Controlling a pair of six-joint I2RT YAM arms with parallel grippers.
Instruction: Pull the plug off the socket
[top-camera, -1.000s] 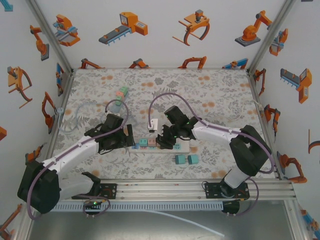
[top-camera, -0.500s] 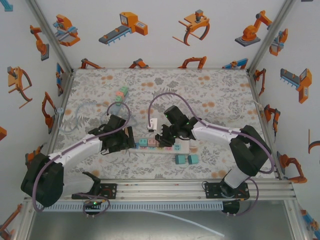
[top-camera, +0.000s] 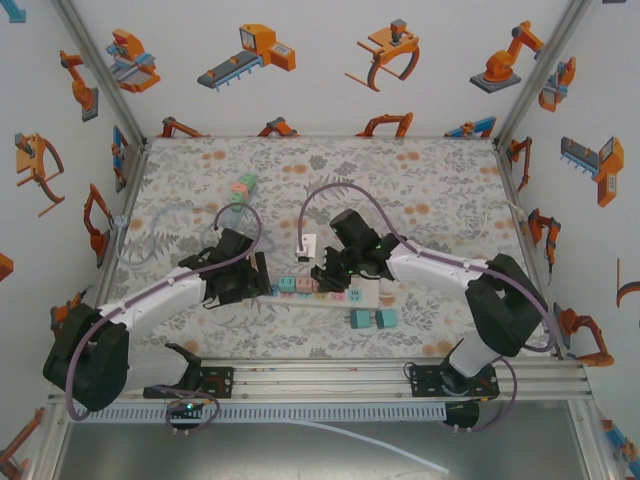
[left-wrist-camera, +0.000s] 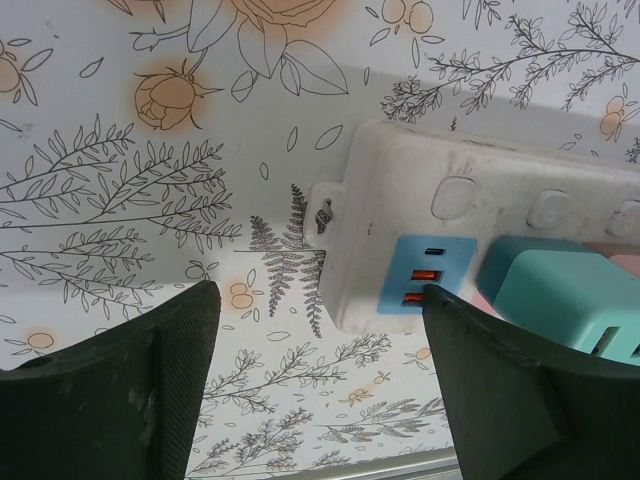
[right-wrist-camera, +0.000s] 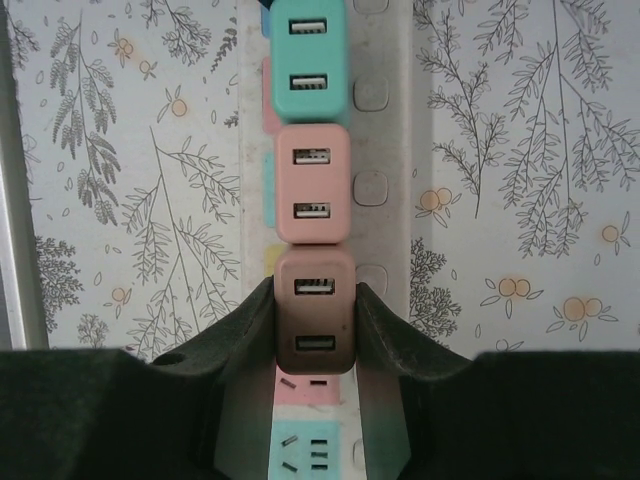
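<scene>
A white power strip, the socket (top-camera: 372, 293), lies across the near middle of the table. Several cube plugs stand on it in a row. My right gripper (right-wrist-camera: 314, 295) is shut on the pinkish-brown plug (right-wrist-camera: 314, 322), one finger pressed to each side. That plug stands in line with a pink plug (right-wrist-camera: 312, 185) and a teal plug (right-wrist-camera: 310, 55). My left gripper (left-wrist-camera: 318, 300) is open at the strip's left end (left-wrist-camera: 420, 190). Its right finger (left-wrist-camera: 510, 390) touches the strip by a blue socket face (left-wrist-camera: 425, 275). Its left finger (left-wrist-camera: 130, 390) stands apart over the cloth.
Two loose teal plugs (top-camera: 372, 319) lie just in front of the strip. My right wrist's white camera on a purple cable (top-camera: 307, 245) shows behind it. Teal and pink plugs (top-camera: 240, 188) lie further back left. Bare socket faces (right-wrist-camera: 305, 450) show below the held plug.
My right gripper has closed onto the plug. The left gripper has stayed at the strip's left end and its fingers have narrowed somewhat.
</scene>
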